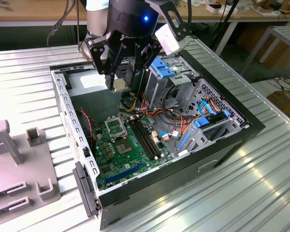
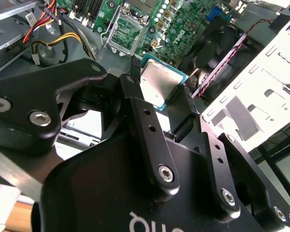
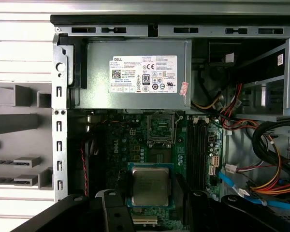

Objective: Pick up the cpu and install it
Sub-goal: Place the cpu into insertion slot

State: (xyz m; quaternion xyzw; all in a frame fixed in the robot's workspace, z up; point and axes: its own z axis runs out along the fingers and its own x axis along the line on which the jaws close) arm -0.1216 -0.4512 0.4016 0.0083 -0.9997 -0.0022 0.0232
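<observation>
Cpu [image 3: 150, 186] sits clamped by its edges between the gripper's [image 2: 160, 94] closed fingers, silver top showing in both wrist views, held in the air near the open case's [image 1: 183, 166] far edge, apart from the motherboard [image 3: 121, 145] socket [image 3: 160, 128]

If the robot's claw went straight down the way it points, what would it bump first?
Probably the green board, near the black socket. The gripper, shut on the chip, hangs above them, but depth is hard to judge.
</observation>
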